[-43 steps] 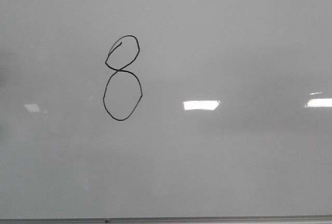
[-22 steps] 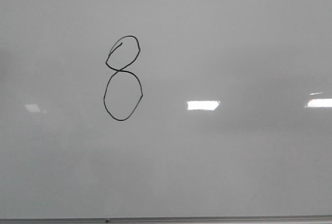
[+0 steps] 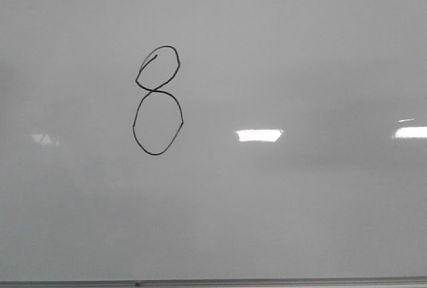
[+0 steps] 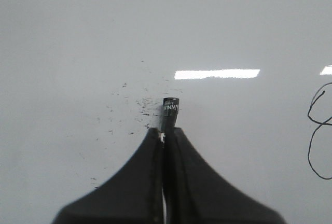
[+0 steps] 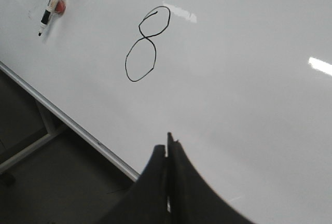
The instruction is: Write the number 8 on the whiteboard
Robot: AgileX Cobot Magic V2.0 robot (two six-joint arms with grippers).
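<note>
The number 8 (image 3: 157,100) is drawn in thin black line on the whiteboard (image 3: 307,55), a small loop over a larger oval. No gripper shows in the front view. In the left wrist view my left gripper (image 4: 166,131) is shut on a black marker (image 4: 169,111) that sticks out past the fingertips toward the whiteboard (image 4: 78,27). Part of the number 8 (image 4: 314,130) is at that frame's edge. My right gripper (image 5: 168,145) is shut with nothing in it, hanging above the board near its frame, apart from the number 8 (image 5: 145,45).
A thin grey frame edge (image 3: 213,283) borders the board; beyond the frame edge (image 5: 67,121) lies dark floor. Small black ink specks (image 4: 136,109) dot the board by the marker. In the right wrist view a marker (image 5: 51,7) with a red spot beside it shows left of the figure.
The figure and the board stand unchanged. Only the bright light reflections flicker slightly.
</note>
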